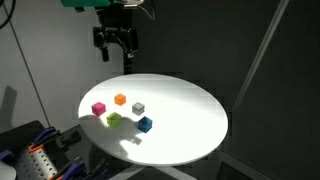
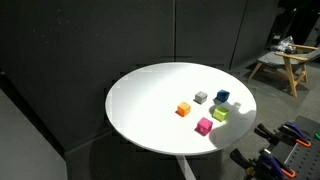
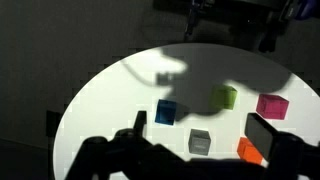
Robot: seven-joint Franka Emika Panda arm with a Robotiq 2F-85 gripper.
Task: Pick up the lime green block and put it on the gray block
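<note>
The lime green block [image 1: 115, 120] sits on the round white table [image 1: 190, 130] between the magenta and blue cubes; it shows in both exterior views [image 2: 219, 114] and in the wrist view [image 3: 227, 97]. The gray block [image 1: 138, 108] [image 2: 201, 97] [image 3: 200, 141] stands close by, apart from it. My gripper [image 1: 116, 47] hangs high above the table's far edge, open and empty; in the wrist view its dark fingers [image 3: 198, 140] frame the gray block from far above.
A magenta cube [image 1: 98, 108], an orange cube [image 1: 120, 99] and a blue cube [image 1: 145, 124] stand in the same cluster. A wooden chair [image 2: 284, 62] stands behind the table. Tools are on a rack.
</note>
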